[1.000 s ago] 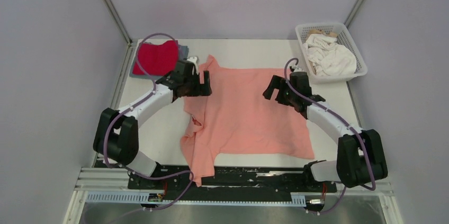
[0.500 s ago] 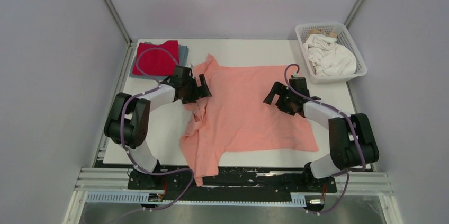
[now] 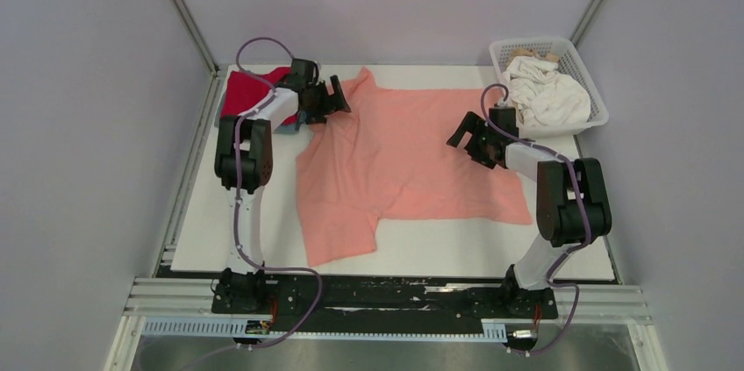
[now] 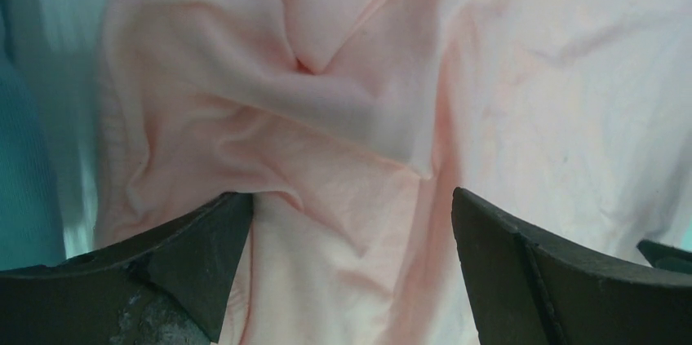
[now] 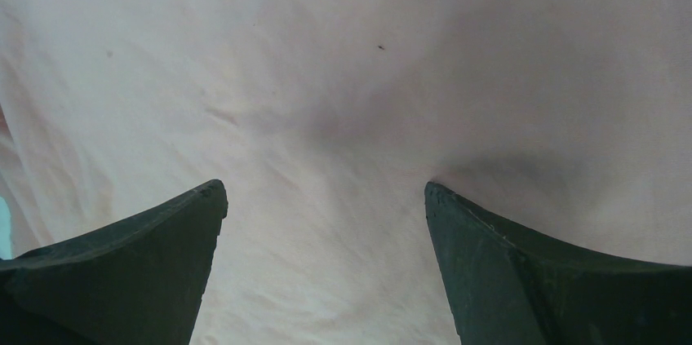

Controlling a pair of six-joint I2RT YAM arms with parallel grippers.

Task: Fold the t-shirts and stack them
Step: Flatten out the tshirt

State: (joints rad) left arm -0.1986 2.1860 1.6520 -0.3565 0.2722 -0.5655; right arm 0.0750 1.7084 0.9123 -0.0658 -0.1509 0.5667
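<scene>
Salmon-pink t-shirt (image 3: 404,156) lies beneath both parted jaws.

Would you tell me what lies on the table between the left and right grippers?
Only the pink shirt, spread out from the left gripper to the right gripper; the top view shows it.

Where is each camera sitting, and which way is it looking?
Top external: high up behind the arms, looking down at the table, the salmon-pink t-shirt and the basket; both whole arms show.
Left wrist: on the left arm, looking down at a bunched part of the shirt; the open left gripper and a finger tip of the right one show.
Right wrist: on the right arm, looking down at a smooth part of the shirt; only the open right gripper shows.
Shared: all three views see the same shirt.
</scene>
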